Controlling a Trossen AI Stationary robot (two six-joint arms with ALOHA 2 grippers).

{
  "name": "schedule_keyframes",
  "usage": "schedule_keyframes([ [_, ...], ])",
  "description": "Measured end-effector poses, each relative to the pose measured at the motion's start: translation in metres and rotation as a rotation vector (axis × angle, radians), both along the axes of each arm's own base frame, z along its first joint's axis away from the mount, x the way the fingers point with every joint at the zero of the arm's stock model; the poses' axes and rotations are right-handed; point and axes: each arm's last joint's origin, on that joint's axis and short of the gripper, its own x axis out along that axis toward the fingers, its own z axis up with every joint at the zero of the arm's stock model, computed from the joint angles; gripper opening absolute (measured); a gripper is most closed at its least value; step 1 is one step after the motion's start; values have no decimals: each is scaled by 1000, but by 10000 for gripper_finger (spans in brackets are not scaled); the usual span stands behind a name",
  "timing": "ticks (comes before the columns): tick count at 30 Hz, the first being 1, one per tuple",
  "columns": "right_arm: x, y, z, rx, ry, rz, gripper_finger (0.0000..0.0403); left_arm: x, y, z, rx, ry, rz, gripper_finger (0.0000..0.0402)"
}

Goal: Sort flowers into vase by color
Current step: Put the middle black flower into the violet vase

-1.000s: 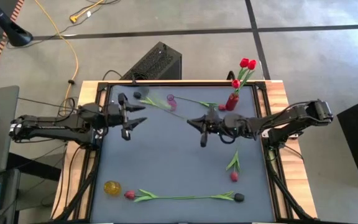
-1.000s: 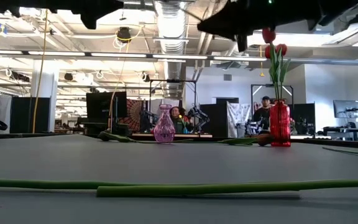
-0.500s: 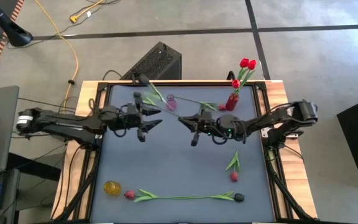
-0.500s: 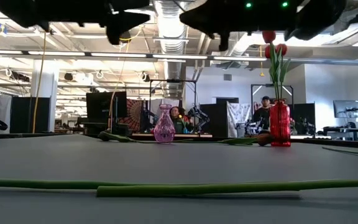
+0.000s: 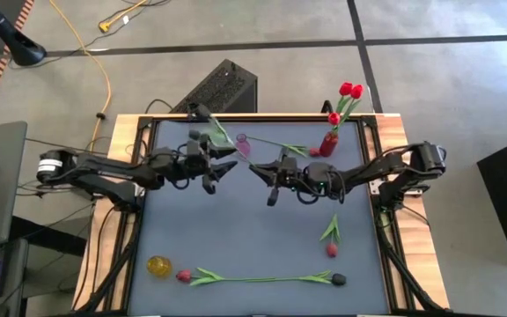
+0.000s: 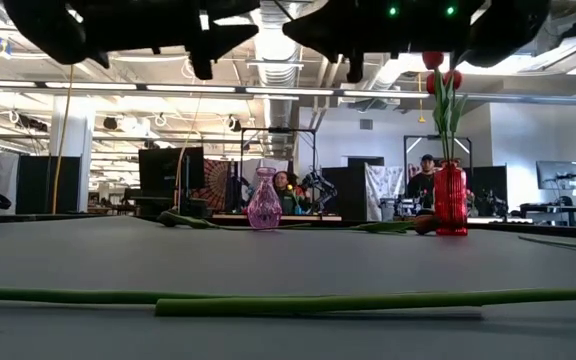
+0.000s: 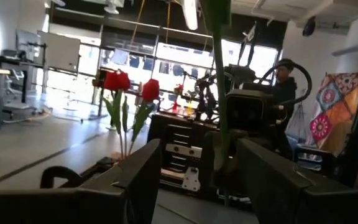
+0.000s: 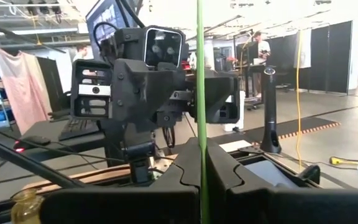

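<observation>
**Stem clamped between facing arms**

In the right wrist view the right pincer [image 8: 200, 163] is seen clamped together on a thin green stem [image 8: 199, 74]; in the high view this flower [image 5: 211, 128] is seen slanting toward 11 o'clock. The left pincer [image 5: 223, 169] is held opposite, its fingers [image 7: 135, 177] shown apart in the left wrist view and the high view.

A red vase [image 5: 328, 142] with red tulips [image 5: 350, 90] is placed at 1 o'clock on the worktop [image 5: 236, 220], a pink vase [image 5: 242, 143] at 12, a yellow vase [image 5: 158, 265] at 7. Loose flowers [image 5: 262, 279] are laid along 6 o'clock. Only the low view shows both upright vases side-on.
</observation>
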Motion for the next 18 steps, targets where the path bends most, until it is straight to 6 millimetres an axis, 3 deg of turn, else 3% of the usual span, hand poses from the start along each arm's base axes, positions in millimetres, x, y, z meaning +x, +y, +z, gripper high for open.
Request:
schedule_keyframes([
  [8,18,3,-20,-4,24,12,25,19,3,5,-3,0,-86,199],
  [18,15,2,-11,-49,7,-6,25,20,2,4,-1,51,-119,185],
])
